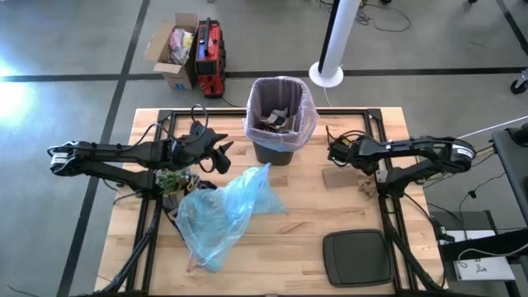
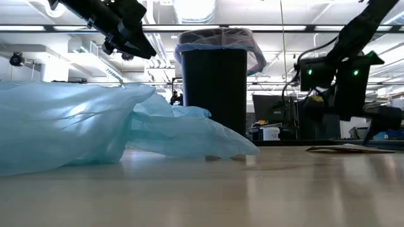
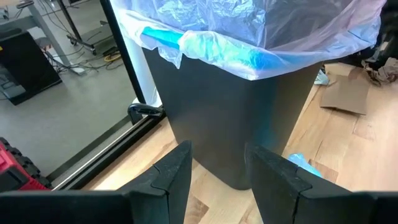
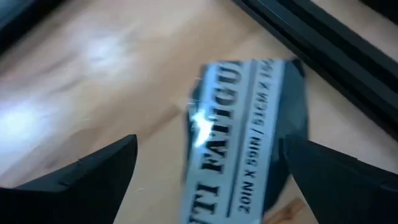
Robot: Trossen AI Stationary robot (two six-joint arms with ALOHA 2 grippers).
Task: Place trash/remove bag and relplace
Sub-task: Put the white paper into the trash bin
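Bag: flimsy, slippery film lining bin; best pinched at rim drawstring. Left gripper hovering partly closed; right gripper spread, empty.

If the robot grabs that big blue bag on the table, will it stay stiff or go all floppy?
Probably floppy: the blue bag lies crumpled and spread flat on the table, holding no shape. It looks thin and see-through, so likely very light. A claw would probably lift one bunched fold while the rest dangles and drags.
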